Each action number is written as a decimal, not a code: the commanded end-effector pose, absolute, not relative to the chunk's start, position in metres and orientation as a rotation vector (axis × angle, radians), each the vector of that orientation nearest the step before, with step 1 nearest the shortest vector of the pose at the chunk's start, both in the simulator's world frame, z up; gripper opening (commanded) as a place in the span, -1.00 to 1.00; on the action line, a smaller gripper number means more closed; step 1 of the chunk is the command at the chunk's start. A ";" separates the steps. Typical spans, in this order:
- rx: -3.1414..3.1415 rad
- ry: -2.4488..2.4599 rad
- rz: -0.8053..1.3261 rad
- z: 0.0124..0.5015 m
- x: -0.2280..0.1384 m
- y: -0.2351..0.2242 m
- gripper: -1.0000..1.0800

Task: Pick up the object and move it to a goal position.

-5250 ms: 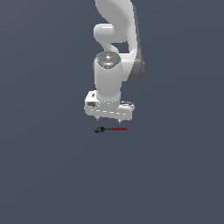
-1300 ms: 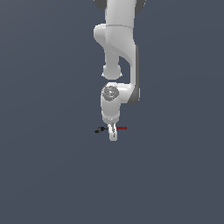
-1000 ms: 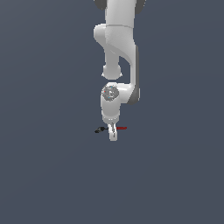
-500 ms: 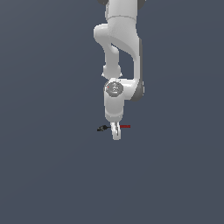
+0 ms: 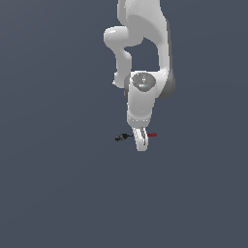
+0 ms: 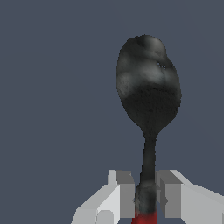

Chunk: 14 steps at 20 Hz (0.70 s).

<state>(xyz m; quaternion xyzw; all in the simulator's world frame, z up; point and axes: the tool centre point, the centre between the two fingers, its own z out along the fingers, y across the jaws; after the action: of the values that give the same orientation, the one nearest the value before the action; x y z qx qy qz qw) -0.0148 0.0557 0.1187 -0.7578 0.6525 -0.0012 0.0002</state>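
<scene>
Gripper (image 6: 146, 197) fingers (image 6: 124, 194) clamp the spoon-like tool (image 6: 148, 100) where dark shaft meets red handle; black head projects toward the exterior view's left

Spoon-like tool (image 6: 148, 94): head showing black, mottled grey, faintly glossy, uneven surface; shaft dark, smooth; handle end showing flat matt red.
Arm (image 5: 145, 92): showing smooth white shell, soft sheen, plastic-looking; grey joint cap reflecting dully.
Gripper (image 6: 146, 199): fingers (image 6: 124, 194) showing matt light grey, flat-faced, smooth.
Ground (image 5: 58, 193): reading uniform matt slate-blue, textureless.
</scene>
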 end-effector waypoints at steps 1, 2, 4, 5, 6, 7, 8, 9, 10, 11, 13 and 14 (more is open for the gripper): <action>-2.380 2.051 -0.005 0.144 -0.009 0.070 -1.00; -2.380 2.051 -0.005 0.154 -0.006 0.076 -1.00; -2.380 2.052 -0.006 0.175 -0.001 0.087 -1.00; -2.380 2.052 -0.006 0.185 0.002 0.093 -1.00; -2.380 2.052 -0.006 0.194 0.005 0.099 -1.00; -2.381 2.052 -0.007 0.204 0.007 0.104 -1.00; -2.381 2.052 -0.007 0.214 0.010 0.110 -1.00; -2.381 2.052 -0.007 0.223 0.012 0.116 -1.00; -2.381 2.052 -0.007 0.233 0.015 0.121 -1.00; -2.381 2.052 -0.007 0.242 0.018 0.127 -1.00; -2.381 2.052 -0.007 0.260 0.023 0.137 -1.00; -2.381 2.052 -0.006 0.268 0.025 0.142 -1.00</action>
<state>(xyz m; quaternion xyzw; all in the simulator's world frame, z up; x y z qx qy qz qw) 0.0218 0.1346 0.2550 -0.7577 0.6526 -0.0021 -0.0003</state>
